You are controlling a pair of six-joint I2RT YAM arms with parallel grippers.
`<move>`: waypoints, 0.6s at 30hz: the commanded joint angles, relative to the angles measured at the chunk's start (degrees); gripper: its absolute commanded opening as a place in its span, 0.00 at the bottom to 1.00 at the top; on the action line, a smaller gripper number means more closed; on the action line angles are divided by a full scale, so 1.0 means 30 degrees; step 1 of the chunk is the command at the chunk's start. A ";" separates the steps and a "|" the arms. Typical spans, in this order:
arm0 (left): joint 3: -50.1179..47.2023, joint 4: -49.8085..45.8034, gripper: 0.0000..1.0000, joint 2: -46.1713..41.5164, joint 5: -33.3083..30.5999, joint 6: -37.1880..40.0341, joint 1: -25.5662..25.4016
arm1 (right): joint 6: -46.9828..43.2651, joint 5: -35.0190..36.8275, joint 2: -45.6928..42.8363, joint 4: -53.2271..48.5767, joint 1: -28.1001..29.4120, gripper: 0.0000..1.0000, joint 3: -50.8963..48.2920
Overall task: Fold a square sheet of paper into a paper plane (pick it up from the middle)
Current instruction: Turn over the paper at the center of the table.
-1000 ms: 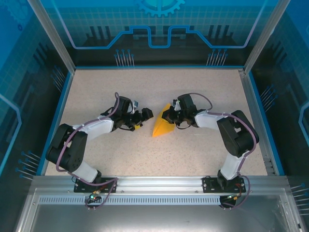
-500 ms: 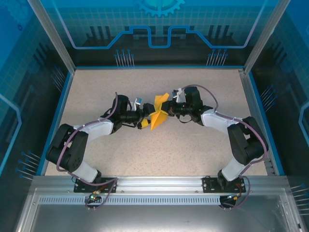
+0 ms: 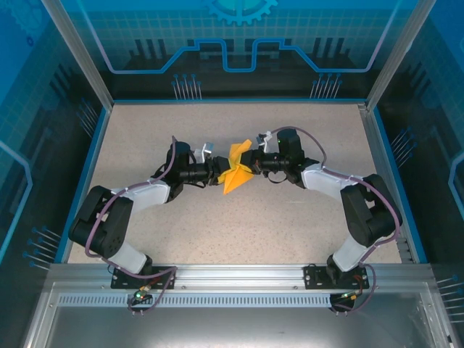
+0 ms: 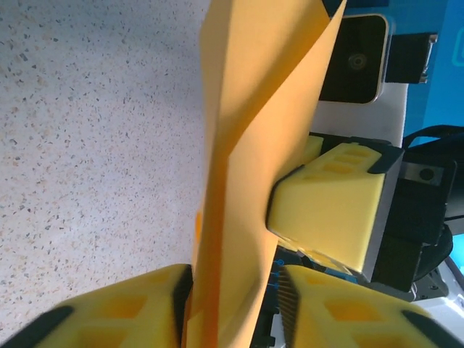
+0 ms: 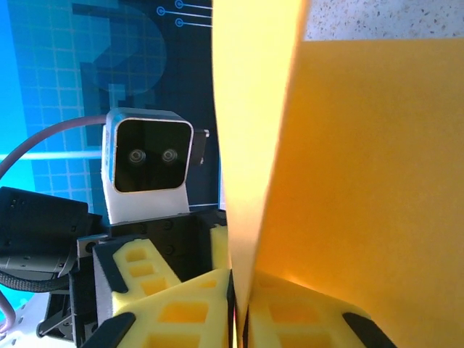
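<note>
Folded paper [image 3: 236, 174] hangs above the counter [image 3: 304, 217] between 2 claws. Right claw [image 5: 235, 290] pinches 1 edge shut, steadying it. Left claw [image 4: 235, 297] sits narrow around the other; whether it grips, I cannot tell, likely readying a crease.

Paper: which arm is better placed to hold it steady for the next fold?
Right, probably: the right fingers are pinched shut on the paper, while the left fingers flank it with a gap showing.
</note>
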 commanded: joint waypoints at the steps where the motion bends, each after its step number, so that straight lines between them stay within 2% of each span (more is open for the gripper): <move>1: -0.0152 0.0368 0.31 -0.0315 0.0321 0.0239 0.0180 | -0.0572 -0.0406 0.0279 -0.0692 -0.0310 0.14 0.0578; 4: -0.0070 -0.0012 0.22 -0.0282 0.0221 0.0504 0.0180 | -0.1204 0.0072 0.0058 -0.2094 -0.0434 0.19 0.0707; 7: 0.0230 -0.1194 0.14 -0.0308 -0.0054 0.1205 0.0180 | -0.2179 0.1029 -0.0633 -0.3710 -0.0730 0.34 0.0699; 10: 0.0702 -0.3003 0.10 -0.0380 -0.0466 0.2270 0.0180 | -0.3488 0.2495 -0.1623 -0.6042 -0.0972 0.46 0.0902; 14: 0.2445 -0.8723 0.10 -0.0792 -0.2322 0.5845 0.0180 | -0.5310 0.5483 -0.2916 -0.9561 -0.1117 0.60 0.1087; 18: 0.5374 -1.6265 0.11 -0.1156 -0.7466 1.0231 -0.0337 | -0.6478 0.8568 -0.4103 -1.1873 -0.1115 0.74 0.0913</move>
